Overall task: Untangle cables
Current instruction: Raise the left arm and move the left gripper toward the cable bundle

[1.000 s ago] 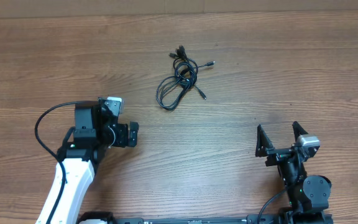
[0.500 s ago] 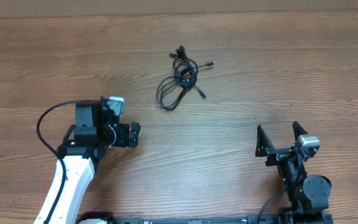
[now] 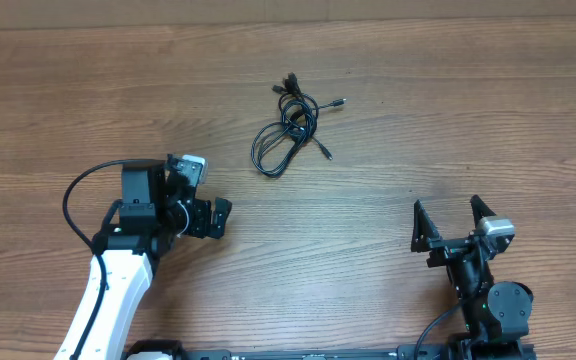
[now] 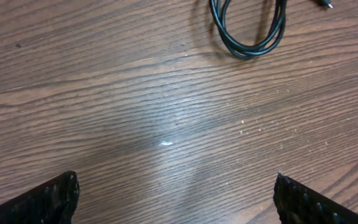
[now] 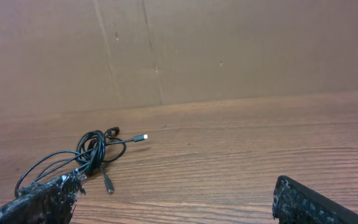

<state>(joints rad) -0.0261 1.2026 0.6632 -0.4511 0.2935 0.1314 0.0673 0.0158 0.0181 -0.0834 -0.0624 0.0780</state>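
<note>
The cables (image 3: 286,128) lie in one small tangled bundle of thin black cords on the wooden table, back of centre, with a silver-tipped plug (image 3: 340,102) pointing right. My left gripper (image 3: 220,218) stands open a short way to the bundle's front left, holding nothing. In the left wrist view a cable loop (image 4: 247,55) lies ahead of the open left gripper (image 4: 176,202), well apart from its fingers (image 4: 48,199). My right gripper (image 3: 448,210) is open near the front right, far from the bundle. The right wrist view shows the cables (image 5: 92,152) beyond its left finger (image 5: 42,202).
A brown cardboard wall (image 5: 229,50) rises behind the table's far edge (image 3: 288,18). The left arm's own thicker black wire (image 3: 71,195) loops beside its white link (image 3: 113,290). Bare wood lies between the two grippers.
My left gripper has shifted slightly to the right toward the cables and turned a little. The right arm and the cables have not moved.
</note>
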